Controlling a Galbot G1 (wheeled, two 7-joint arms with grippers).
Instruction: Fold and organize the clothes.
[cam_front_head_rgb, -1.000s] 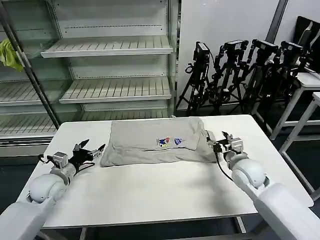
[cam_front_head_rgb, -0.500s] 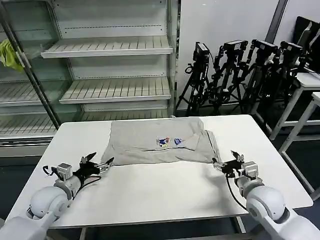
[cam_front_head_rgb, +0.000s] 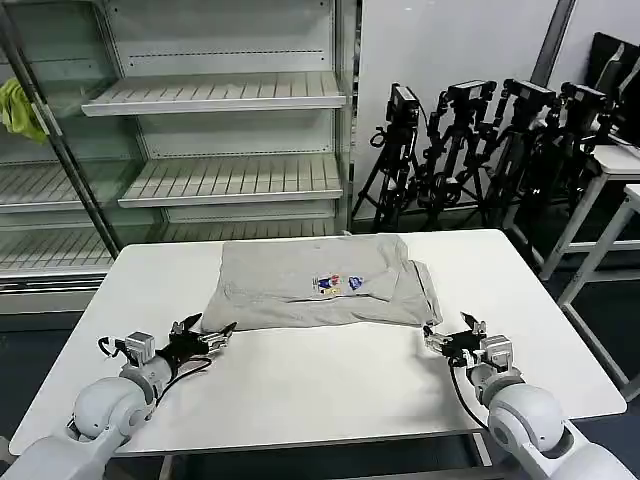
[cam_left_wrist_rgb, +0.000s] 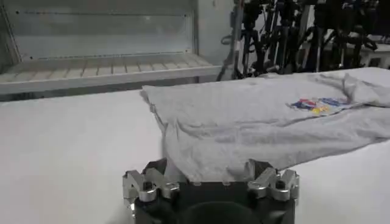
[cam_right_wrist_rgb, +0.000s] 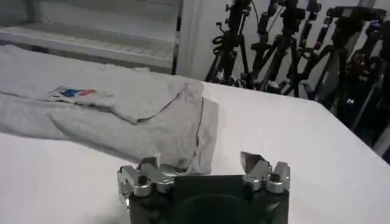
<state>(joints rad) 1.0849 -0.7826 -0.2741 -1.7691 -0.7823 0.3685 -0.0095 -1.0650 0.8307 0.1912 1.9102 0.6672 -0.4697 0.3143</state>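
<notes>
You see light grey T-shirt (cam_front_head_rgb: 318, 283) ahead of both grippers, plain fabric except small chest print (cam_front_head_rgb: 338, 284) in blue, red and yellow. White table (cam_front_head_rgb: 330, 385) under left gripper (cam_front_head_rgb: 207, 332) and right gripper (cam_front_head_rgb: 452, 336). Both grippers black with silver-grey metal fingers; arms behind them glossy white. Beyond shirt, pale white-grey shelving (cam_front_head_rgb: 215, 92). Yellow-green rag (cam_front_head_rgb: 18, 108) far off past your left gripper. Black tripods (cam_front_head_rgb: 480, 150) stand past your right gripper, against white wall panel (cam_front_head_rgb: 450, 45).
</notes>
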